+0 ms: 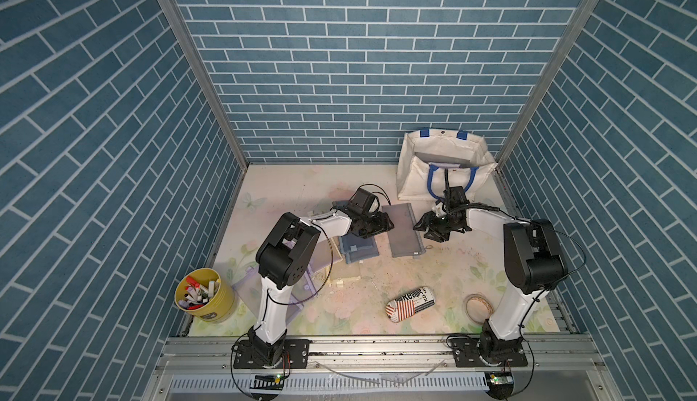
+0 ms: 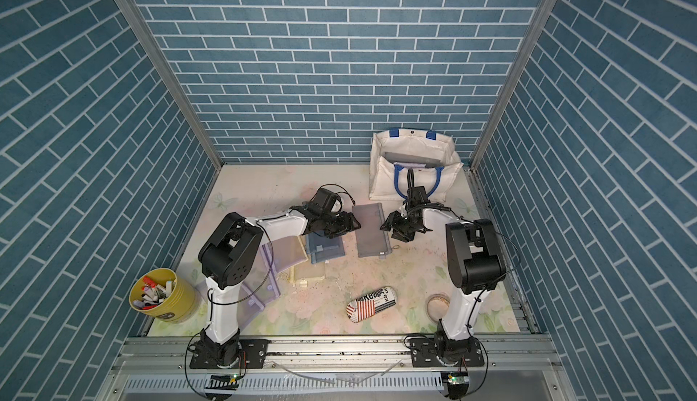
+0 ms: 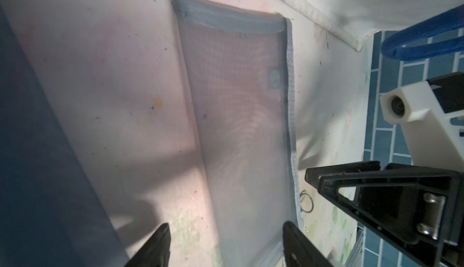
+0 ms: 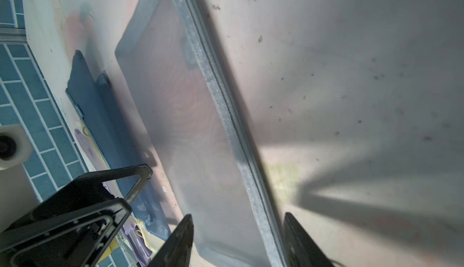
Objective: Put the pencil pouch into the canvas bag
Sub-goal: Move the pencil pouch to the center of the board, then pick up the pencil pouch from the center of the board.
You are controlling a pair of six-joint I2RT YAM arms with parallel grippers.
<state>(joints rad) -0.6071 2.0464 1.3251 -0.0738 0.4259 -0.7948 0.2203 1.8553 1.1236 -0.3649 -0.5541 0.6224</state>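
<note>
Black fingertips (image 3: 160, 247) of the left gripper (image 3: 226, 243) sit at the near edge of its wrist view. They are spread apart, with one long edge of the gray mesh pencil pouch (image 1: 403, 233) lying between them, not yet pinched. The right gripper (image 4: 238, 239) is likewise spread, straddling the pouch's zipper edge. In both top views the pouch lies flat on the floral table (image 1: 301, 191) between the two claws. Its long axis runs from the robot toward the back wall, so each arm faces a long side and neither is clearly nearer. The canvas bag (image 1: 413, 150) sits in the far right corner, just beyond the pouch's far end, with its mouth open. The lift likely needs both claws to close together, then carry the pouch lengthwise to that mouth.
</note>
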